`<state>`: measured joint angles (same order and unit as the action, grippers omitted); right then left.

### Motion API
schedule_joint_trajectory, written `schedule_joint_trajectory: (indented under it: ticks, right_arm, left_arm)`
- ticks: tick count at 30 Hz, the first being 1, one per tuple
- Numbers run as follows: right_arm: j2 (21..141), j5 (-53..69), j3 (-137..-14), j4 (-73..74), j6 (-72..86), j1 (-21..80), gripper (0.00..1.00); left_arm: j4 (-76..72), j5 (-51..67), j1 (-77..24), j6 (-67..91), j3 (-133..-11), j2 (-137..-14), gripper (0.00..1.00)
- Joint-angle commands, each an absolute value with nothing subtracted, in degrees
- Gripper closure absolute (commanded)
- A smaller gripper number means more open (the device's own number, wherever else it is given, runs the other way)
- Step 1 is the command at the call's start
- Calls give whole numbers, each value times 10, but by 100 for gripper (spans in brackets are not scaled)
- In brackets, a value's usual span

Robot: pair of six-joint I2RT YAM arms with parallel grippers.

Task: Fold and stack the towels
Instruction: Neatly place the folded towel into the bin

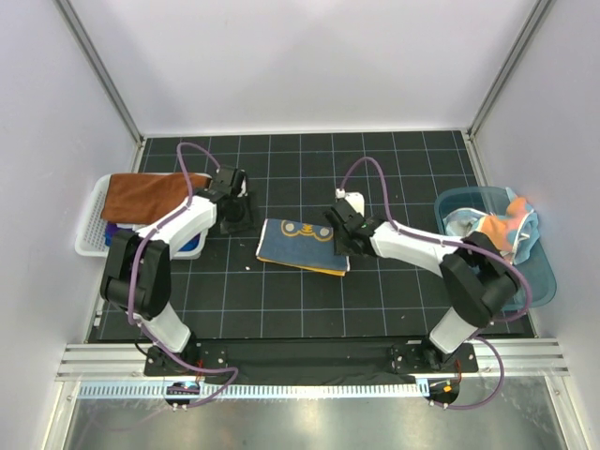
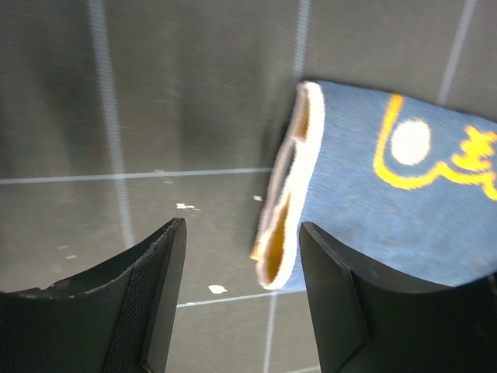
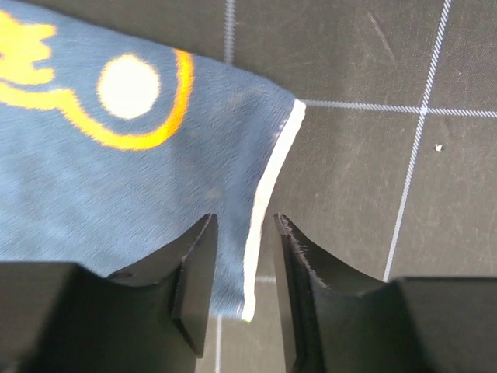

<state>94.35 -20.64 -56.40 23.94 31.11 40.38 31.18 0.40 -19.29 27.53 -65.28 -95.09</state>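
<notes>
Parted right fingers (image 3: pixel 190 287) straddle the folded navy towel (image 3: pixel 116 179) (white-trimmed edge).

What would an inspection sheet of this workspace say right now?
Surface: black gridded mat, few white specks.
Job's things: folded navy towel with yellow pattern lies mid-mat; rust brown towel drapes the white slatted plastic basket; mixed-colour towels sit in the teal round tub.
Clutter: nothing seen.
Grippers: left tool open beside the navy towel's folded edge; right tool open astride its white-trimmed edge.
Cables: purple cables loop along both arms.
Surroundings: white enclosure walls.
</notes>
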Motion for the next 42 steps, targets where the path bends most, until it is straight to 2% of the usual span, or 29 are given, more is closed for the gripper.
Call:
schedule_joint_trajectory:
  ticks: [1, 9, 14, 25, 42]
  right_arm:
    - [885, -189, -552, 213, 318, 408, 57]
    - [792, -172, -525, 217, 351, 408, 62]
    - [824, -145, -534, 196, 350, 408, 68]
    - [898, -133, -452, 119, 372, 407, 72]
    - [878, -121, -412, 101, 371, 388, 73]
  left_arm:
    - [268, 90, -194, 287, -641, -961, 36]
    - [236, 115, -198, 298, -612, -974, 36]
    - [227, 113, -202, 301, -603, -991, 36]
    - [195, 121, -202, 314, -575, -1026, 42]
    - [192, 80, -234, 326, -562, -1068, 54]
